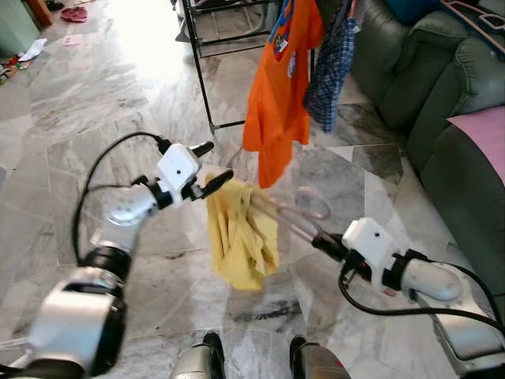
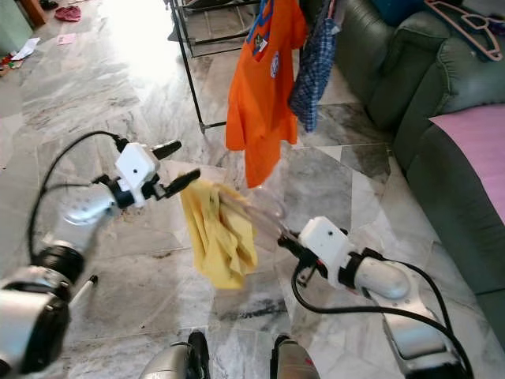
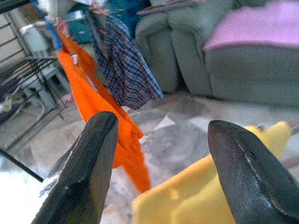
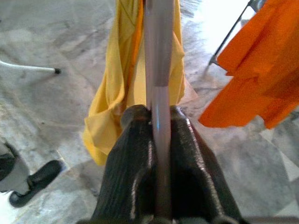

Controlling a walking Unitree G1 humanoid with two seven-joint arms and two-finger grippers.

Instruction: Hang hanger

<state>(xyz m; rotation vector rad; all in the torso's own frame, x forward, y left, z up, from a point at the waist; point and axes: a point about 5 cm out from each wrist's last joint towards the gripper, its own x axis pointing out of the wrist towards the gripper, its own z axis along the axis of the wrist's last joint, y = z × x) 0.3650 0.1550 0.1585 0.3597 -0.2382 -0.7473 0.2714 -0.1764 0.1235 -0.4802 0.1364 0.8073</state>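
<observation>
Hanger (image 1: 296,213) with yellow garment (image 1: 239,233) is clamped in right claw (image 4: 159,114); left claw (image 3: 163,154) gapes empty.

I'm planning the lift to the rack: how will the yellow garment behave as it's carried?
Likely floppy: the yellow garment hangs in limp folds off the hanger. Probably light. It may slide, being bunched at one end.

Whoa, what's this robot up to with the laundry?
It is partway through hanging up washing. The right gripper is shut on a hanger that carries a yellow garment, held out over the marble floor. The left gripper has its jaws open at the yellow cloth's upper edge, not clamped on it. Ahead stands a black drying rack where an orange shirt and a blue checked garment already hang. The yellow one is not on the rack yet.
</observation>
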